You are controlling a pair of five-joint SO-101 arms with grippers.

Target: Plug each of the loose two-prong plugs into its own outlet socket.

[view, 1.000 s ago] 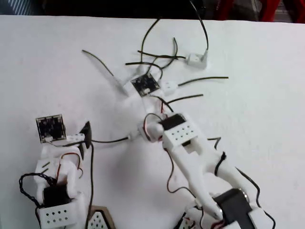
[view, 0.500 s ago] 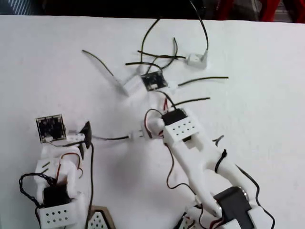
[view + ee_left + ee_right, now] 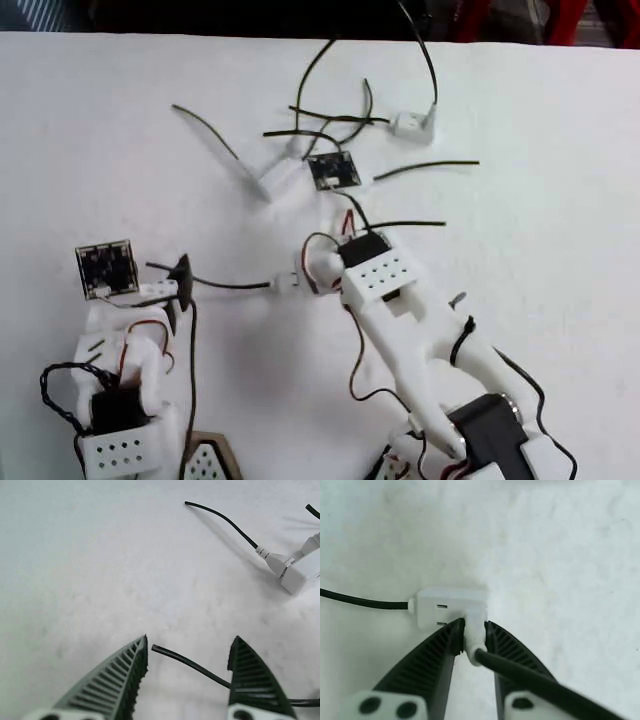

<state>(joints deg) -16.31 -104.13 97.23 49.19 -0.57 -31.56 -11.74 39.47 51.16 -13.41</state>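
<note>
A white plug (image 3: 475,636) is pinched by the ribbed right pincer (image 3: 474,624) at a slotted socket (image 3: 449,608); the left pincer (image 3: 190,639) is spread.

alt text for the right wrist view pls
The right gripper is shut on a white plug whose front end touches a white outlet socket lying on the white table. Two empty slots show on the socket's face; black cords leave both.
</note>
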